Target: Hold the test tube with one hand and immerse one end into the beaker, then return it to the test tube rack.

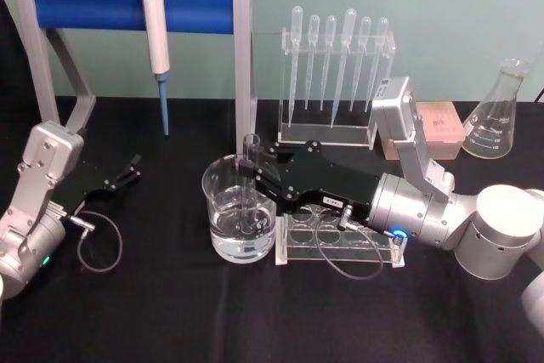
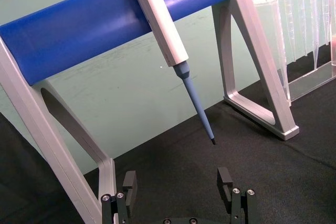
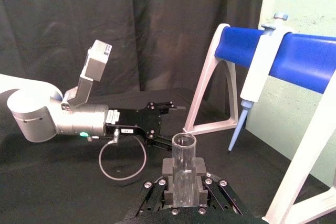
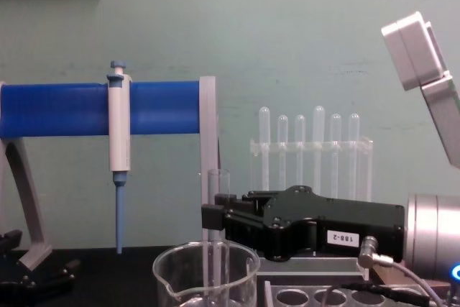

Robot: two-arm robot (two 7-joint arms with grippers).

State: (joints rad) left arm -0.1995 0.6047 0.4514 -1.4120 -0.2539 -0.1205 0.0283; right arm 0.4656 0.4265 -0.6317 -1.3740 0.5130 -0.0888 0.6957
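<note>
Upright test tube [image 1: 251,147] clamped between right gripper [image 1: 254,178] fingers, lower end in beaker [image 1: 218,210], left gripper [image 1: 130,168] fingers apart

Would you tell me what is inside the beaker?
The beaker holds clear liquid and the upright test tube, gripped above the rim by the right gripper. Whether its tip touches the bottom cannot be seen. The left gripper rests open, far left.

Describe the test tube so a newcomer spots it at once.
Start at the wide glass beaker at mid-table. The test tube stands upright inside it, held by the right gripper. Unlike the thin bulb-topped pipettes behind, it is wider and open-mouthed.
</note>
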